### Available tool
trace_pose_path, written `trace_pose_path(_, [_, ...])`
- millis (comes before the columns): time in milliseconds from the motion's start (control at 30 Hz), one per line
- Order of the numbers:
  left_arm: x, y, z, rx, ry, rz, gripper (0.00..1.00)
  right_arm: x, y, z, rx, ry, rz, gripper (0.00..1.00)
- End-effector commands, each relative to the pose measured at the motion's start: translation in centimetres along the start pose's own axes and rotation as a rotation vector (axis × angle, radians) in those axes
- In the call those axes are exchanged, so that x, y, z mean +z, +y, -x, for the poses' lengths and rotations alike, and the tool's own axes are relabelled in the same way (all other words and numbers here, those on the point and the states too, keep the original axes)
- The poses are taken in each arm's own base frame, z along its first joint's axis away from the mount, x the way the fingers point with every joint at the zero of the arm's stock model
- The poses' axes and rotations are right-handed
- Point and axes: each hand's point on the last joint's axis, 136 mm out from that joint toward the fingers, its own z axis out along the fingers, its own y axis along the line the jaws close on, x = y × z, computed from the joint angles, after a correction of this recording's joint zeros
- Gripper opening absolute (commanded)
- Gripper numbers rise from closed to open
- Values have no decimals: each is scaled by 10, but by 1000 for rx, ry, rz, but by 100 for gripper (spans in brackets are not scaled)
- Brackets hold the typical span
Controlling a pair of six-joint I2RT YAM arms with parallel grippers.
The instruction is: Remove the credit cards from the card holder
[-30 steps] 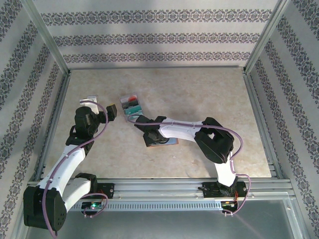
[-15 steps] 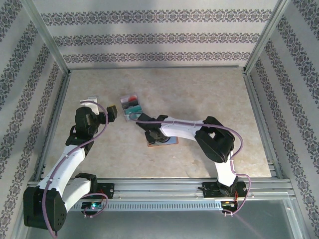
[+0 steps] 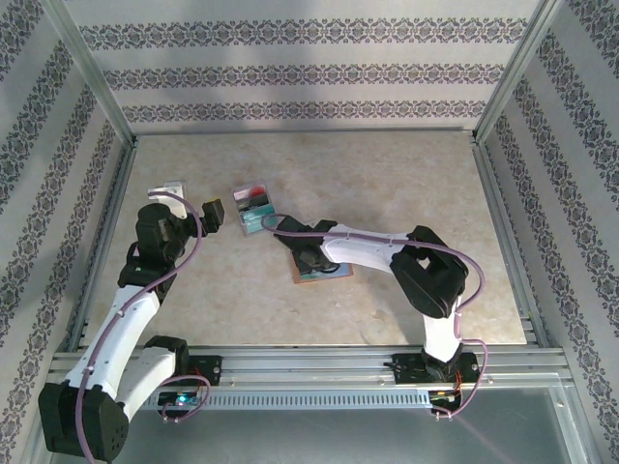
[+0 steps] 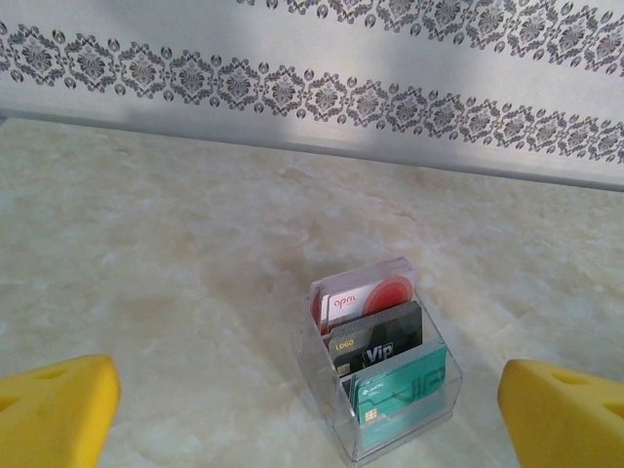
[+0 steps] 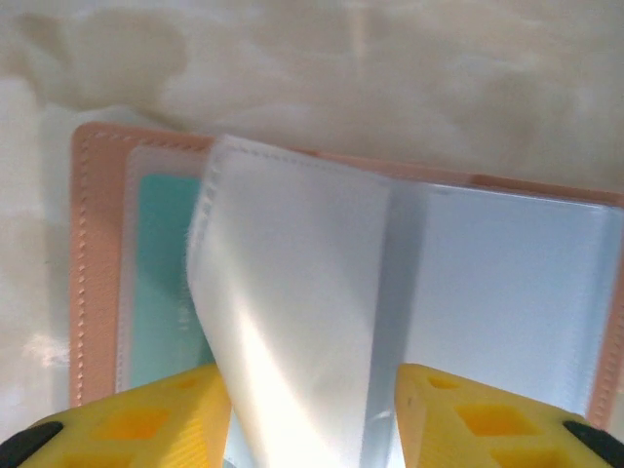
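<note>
A pale, marbled beige tabletop (image 3: 387,184) forms the floor of the enclosure. The walls (image 3: 309,72) are off-white with horizontal bands of dark ornamental pattern. Silver metal posts (image 3: 92,77) rise at the back corners, and a slotted metal rail (image 3: 309,398) runs along the near edge. The light is soft and even.

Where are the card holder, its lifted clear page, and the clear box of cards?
card holder (image 5: 96,263): right wrist view, stitched left rim.
clear page (image 5: 292,292): right wrist view, middle of sheet.
clear box (image 4: 395,441): left wrist view, front wall.

place: robot test cell | cues: aluminium frame (image 3: 309,365), patterned panels (image 3: 300,72)
</note>
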Motion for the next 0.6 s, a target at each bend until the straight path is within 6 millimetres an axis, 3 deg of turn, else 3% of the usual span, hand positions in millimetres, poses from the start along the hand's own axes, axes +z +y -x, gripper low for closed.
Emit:
trace_pose_path(0, [-9,0,7,31,3,2,99,-9,-28,0,20,-29,-80,50])
trace_pose_path(267, [-17,-10,3,94,33,12,99,-9,-60,-9,76,-24,-107,51])
trace_pose_path(567, [-10,-59,-34,395,129,74,99,-5,-89,-20,159,-9,-83,51])
